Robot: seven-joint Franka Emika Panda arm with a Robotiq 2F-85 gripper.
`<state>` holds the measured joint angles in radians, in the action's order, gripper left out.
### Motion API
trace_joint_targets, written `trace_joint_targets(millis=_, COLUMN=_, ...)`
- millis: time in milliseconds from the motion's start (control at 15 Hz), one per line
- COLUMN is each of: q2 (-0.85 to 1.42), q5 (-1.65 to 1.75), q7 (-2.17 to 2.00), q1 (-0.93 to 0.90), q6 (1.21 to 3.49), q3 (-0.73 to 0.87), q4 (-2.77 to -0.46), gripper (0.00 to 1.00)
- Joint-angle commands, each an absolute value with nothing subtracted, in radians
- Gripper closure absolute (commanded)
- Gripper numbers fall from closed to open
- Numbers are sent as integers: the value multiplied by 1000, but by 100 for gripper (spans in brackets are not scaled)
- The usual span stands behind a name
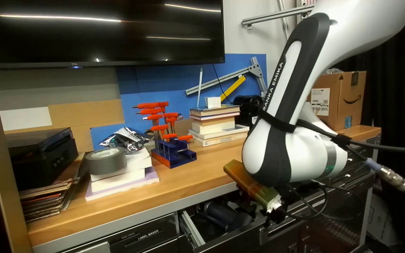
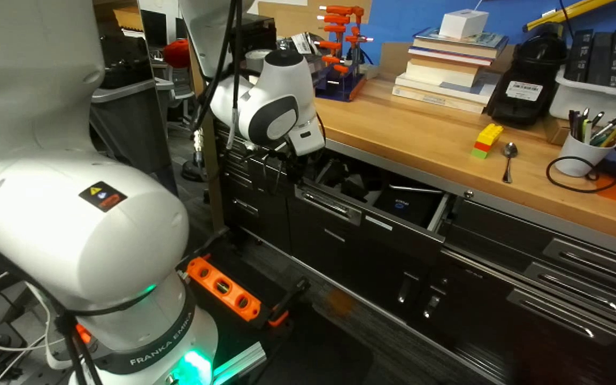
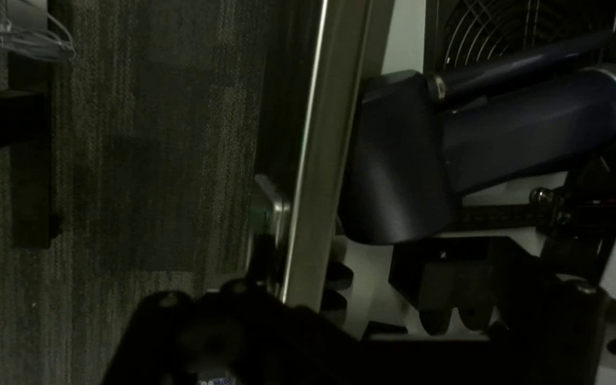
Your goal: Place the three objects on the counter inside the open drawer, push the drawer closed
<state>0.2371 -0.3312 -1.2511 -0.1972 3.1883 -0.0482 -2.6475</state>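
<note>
The jaws stand spread at the front of the open drawer (image 2: 401,231): in the wrist view one dark side shows towards seven o'clock, the other towards four, with the drawer's pale floor visible between them. Whether they touch the drawer's front edge I cannot tell. In the same view a dark blue appliance (image 3: 527,133) lies inside the drawer, between two and three o'clock, and carpet (image 3: 169,160) fills the nine o'clock side.

In an exterior view the toy block (image 2: 485,140), yellow with a red and a green layer, sits on the wooden bench (image 2: 404,125) at three o'clock from the jaws. The spoon (image 2: 509,158) lies near it, at half past four from the block, its handle pointing to six. A white cup (image 2: 580,152) of pens (image 2: 587,131) stands at three o'clock from the block. Which thing is the third object I cannot tell.

The drawer holds a flat black case (image 2: 401,206), between three and four o'clock from the jaws in that view. A stack of books (image 2: 441,72) stands at two o'clock from them, topped by a small white box (image 2: 464,23). In both exterior views hex keys (image 1: 155,117) with orange handles stand in a blue rack (image 1: 176,154); a grey roll of tape (image 1: 109,165) rests at nine o'clock from the rack, on a low pile of books (image 1: 118,176).
</note>
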Motion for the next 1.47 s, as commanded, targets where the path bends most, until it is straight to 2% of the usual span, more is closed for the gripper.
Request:
trace_joint_targets(millis=0, q2=192, q5=-233, q7=-1268, q1=-443, q6=3190, q3=223, q4=-2666, gripper=0)
trace_joint_targets(millis=467, q2=243, q5=18, q7=-1410, q1=-912, q6=2952, q3=775, q4=-2597, gripper=0)
trace_joint_targets(millis=733, q2=216, q5=224, q7=-1581, q1=-1126, q6=2841, q3=1005, q4=-2576, gripper=0)
trace_joint_targets(millis=1067, q2=159, q5=370, q7=-1740, q1=-1323, q6=2550, q3=1186, q4=-2538, gripper=0)
trace_joint_targets(millis=1400, q2=65, q5=376, q7=-1785, q1=-1403, q6=2250, q3=1244, q4=-2532, gripper=0)
